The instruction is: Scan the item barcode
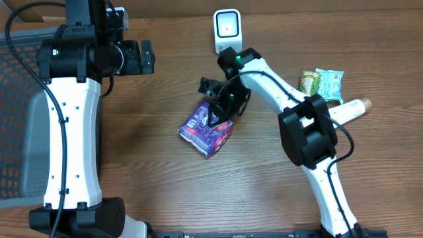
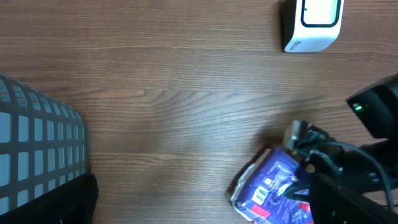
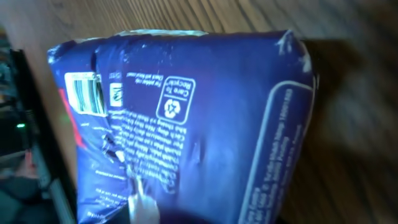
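Right gripper [image 1: 217, 118] at one purple packet [image 1: 197, 133]; one scanner [image 1: 227, 28] nearby.

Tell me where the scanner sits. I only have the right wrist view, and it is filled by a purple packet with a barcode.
Observer: The white scanner stands at the table's far edge, beyond the purple packet and apart from it.
Operator: Anything else near the packet?
Observer: Only the right pincer, at its far end. The green snack packs lie well off to the right.
Operator: And the left arm?
Observer: The left pincer hangs open and empty, left of the scanner, away from the packet.
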{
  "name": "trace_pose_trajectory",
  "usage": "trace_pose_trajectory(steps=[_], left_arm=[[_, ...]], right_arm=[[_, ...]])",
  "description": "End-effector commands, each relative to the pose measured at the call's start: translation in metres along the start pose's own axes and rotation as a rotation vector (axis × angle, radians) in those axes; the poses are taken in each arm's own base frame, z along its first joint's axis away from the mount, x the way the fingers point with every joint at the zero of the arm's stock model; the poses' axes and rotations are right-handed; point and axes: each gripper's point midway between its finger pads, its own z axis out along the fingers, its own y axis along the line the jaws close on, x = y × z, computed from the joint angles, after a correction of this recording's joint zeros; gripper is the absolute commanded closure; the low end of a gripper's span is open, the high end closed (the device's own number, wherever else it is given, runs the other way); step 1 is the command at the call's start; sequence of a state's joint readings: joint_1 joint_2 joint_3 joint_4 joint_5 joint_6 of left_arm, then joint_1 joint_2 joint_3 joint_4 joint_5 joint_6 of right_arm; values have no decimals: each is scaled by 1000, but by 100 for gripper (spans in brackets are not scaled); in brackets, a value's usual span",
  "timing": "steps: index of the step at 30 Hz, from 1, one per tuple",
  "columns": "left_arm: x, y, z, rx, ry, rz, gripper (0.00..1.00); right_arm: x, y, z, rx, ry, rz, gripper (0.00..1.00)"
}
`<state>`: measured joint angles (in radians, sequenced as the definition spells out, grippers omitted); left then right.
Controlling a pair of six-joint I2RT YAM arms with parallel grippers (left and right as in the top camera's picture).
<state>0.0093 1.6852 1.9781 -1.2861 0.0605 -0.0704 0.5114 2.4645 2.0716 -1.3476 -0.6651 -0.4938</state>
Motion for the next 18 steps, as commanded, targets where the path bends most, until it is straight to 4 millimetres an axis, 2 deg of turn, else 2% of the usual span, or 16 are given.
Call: trace_pose_trajectory(steps=[1,3,7,10,13,18], left_arm=[[-2,0,-1,7,-8,20,1],[-2,0,-1,7,-8,20,0],[-2,0,-1,7,-8,20,0],[-2,0,-1,7,-8,20,1],[-2,0,-1,7,-8,20,0],[-2,0,-1,7,-8,20,0]], right_arm=[[3,-3,-10,-78,-25,61,74],[3,-1,-23,-103,-44,85,74],[-7,4,-61,-138,-134,96,74],[-18,13,-101,-149,-232,73,82],[-24,21,-143,-103,-314,84,86],[-28,32,-207,88,-427,153,94]])
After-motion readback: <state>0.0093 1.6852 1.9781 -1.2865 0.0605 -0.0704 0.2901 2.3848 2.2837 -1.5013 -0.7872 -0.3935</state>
